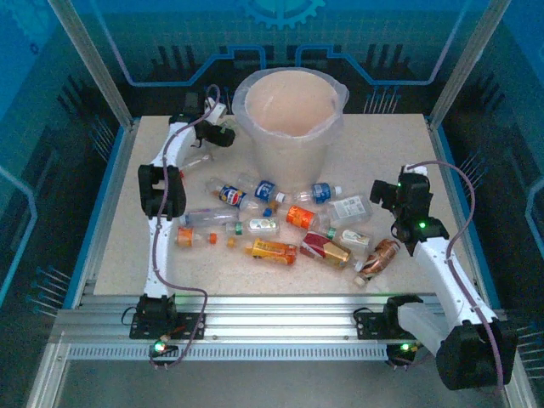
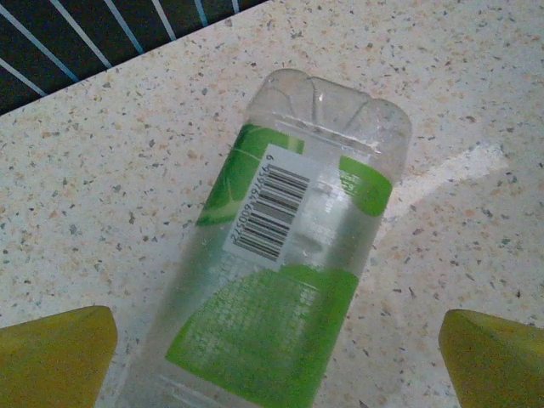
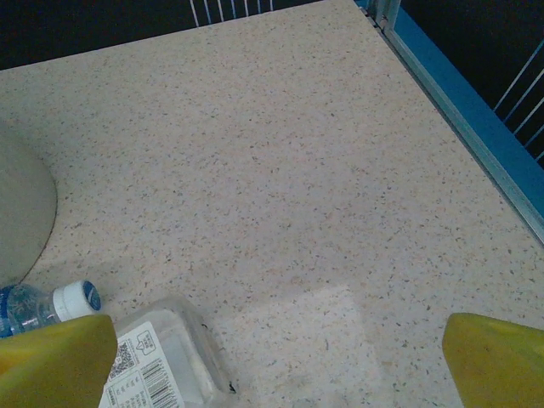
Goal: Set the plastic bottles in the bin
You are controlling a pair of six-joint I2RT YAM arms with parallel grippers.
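Left gripper (image 2: 274,340) is spread wide, with the green bottle (image 2: 293,229) between its fingers, untouched. Best to lower squarely and close across the label. The bin (image 1: 293,153) stands just right of it. Right gripper (image 3: 276,336) is wide too, a white-labelled bottle (image 3: 161,365) by its left finger.

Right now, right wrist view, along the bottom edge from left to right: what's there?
yellow gripper finger → clear bottle with white barcode label → bare tabletop → second yellow gripper finger. The white-capped bottle is left out because it lies above the first finger.
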